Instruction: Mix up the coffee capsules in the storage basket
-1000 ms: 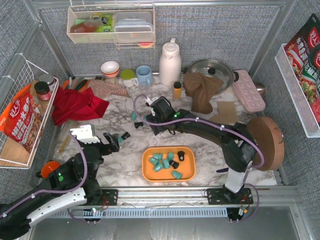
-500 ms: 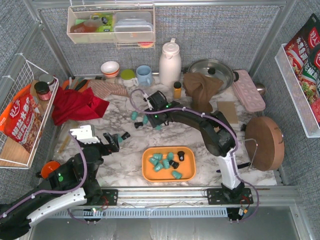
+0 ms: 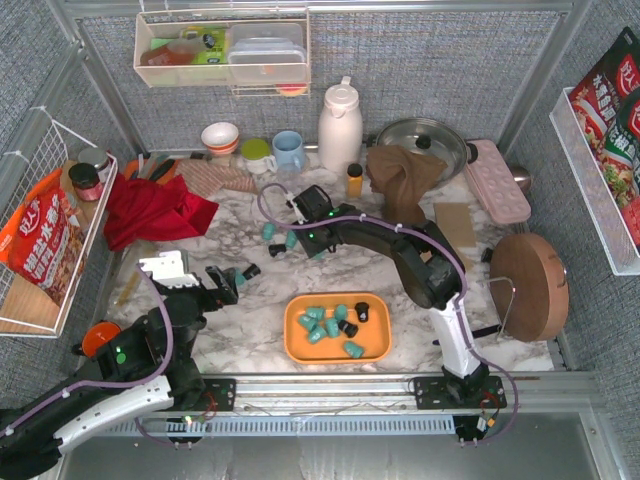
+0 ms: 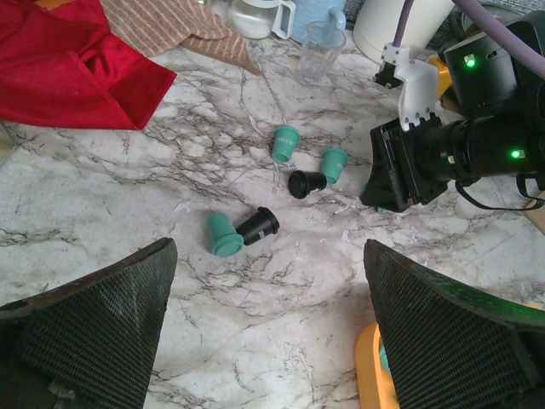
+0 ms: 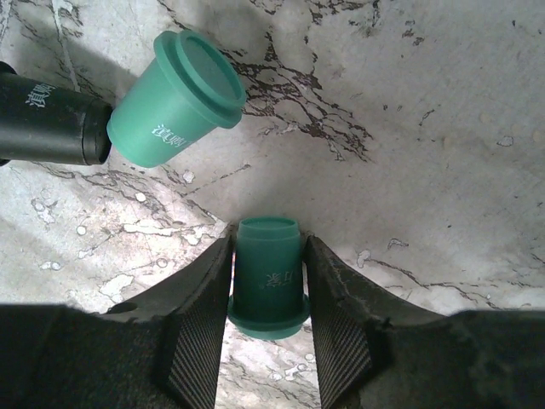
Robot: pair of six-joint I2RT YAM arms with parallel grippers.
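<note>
Pinching one teal capsule (image 5: 268, 277) off the table (image 5: 426, 128), the right gripper (image 5: 268, 256) clamps it sideways so I can carry it to the basket (image 3: 376, 338) by the bases. Left gripper (image 4: 268, 256) hangs wide open, empty.

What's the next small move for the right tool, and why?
Probably lift up. The fingers of the right tool sit against both sides of the teal capsule, which rests on the marble table, so it seems gripped and ready to carry to the orange storage basket.

Teal & blk capsules (image 3: 330, 326) in orange basket (image 3: 377, 335), others loose beyond it.
</note>
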